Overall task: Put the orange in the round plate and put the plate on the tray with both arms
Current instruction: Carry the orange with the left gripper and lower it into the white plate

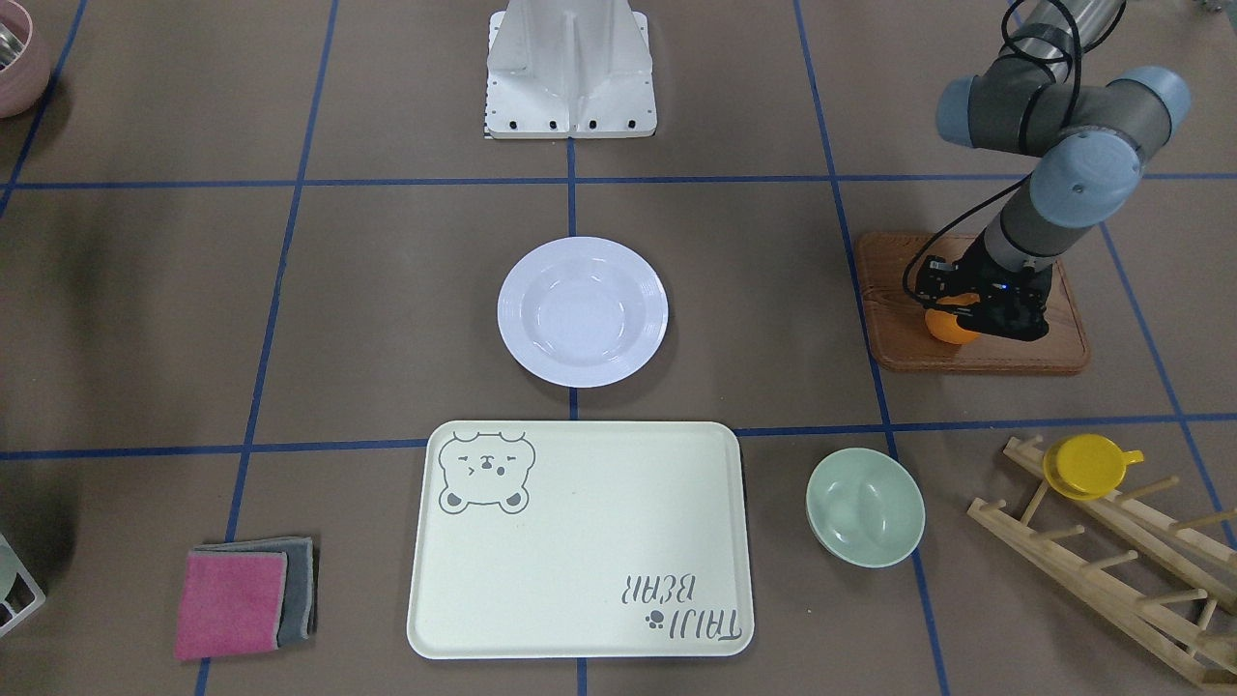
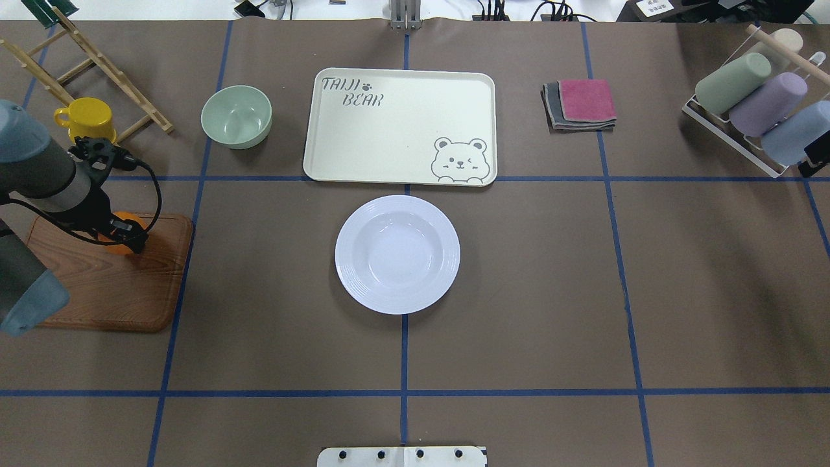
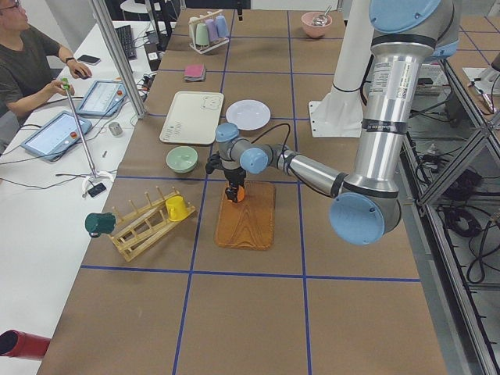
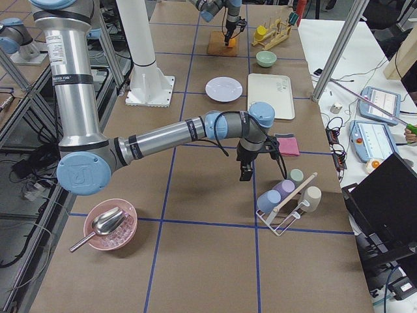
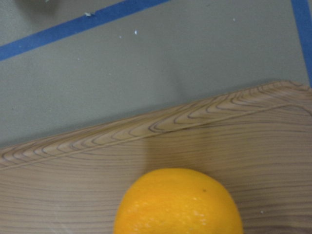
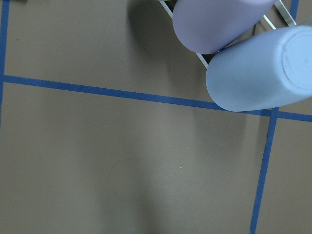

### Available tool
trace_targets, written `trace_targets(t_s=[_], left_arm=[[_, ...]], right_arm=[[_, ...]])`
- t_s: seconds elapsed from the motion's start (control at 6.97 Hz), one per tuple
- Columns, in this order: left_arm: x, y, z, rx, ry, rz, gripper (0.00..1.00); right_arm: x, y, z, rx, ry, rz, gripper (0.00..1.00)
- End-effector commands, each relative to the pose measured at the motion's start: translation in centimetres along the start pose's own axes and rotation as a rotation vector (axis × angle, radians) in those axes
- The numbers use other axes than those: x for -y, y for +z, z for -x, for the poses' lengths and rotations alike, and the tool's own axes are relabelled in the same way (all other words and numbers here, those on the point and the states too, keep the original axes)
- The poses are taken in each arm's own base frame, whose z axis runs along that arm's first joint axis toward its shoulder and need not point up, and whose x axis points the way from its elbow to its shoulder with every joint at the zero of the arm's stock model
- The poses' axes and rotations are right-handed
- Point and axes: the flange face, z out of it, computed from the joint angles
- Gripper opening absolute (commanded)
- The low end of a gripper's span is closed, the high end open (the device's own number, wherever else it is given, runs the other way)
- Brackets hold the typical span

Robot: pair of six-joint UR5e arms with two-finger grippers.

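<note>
Left gripper (image 1: 968,319) low at the dimpled round orange (image 1: 942,328) sitting on a grained wooden board (image 1: 899,280), jaw spread not readable, right gripper (image 4: 246,171) pointing down near pastel cups (image 4: 287,189), grip unclear, glossy ribbed plate (image 1: 582,311) lying just beside the smooth cream tray (image 1: 580,541)

Overhead view: brown wooden board (image 2: 123,285) at the left edge. Upper left there's a yellow cup (image 2: 84,119) on a wooden peg rack (image 2: 97,61), with a pale-green bowl (image 2: 236,117) just right of them. Pink and grey cloths (image 2: 579,104) are folded together upper right, and pastel cups (image 2: 755,104) lie on their sides far right.
</note>
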Motion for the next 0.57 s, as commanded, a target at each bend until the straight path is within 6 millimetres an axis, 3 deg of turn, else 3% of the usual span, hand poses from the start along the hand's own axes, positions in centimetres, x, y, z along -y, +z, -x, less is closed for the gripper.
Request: trace_targets(t_s=[0.0,0.14,0.29,0.43], left_arm=[[4.2,-6.6,-7.5,-0.046,0.014,-0.008,0.09],[7.1,-10.4,-12.1,-0.057,0.026,-0.02,0.1],[8.5,-12.4,-15.1,-0.084,0.02,-0.051,0.1],[8.6,-12.6,-19.2,-0.11,0.021,-0.05,0.1]], right_arm=[[0.0,0.1,0.0,-0.001,0.001,0.003,1.0],[0.0,0.0,0.1,0.002,0.001,0.004,1.0],[0.1,0.0,0.2,0.003,0.0,0.004,1.0],[0.1,0.0,0.4,0.01,0.001,0.008,1.0]])
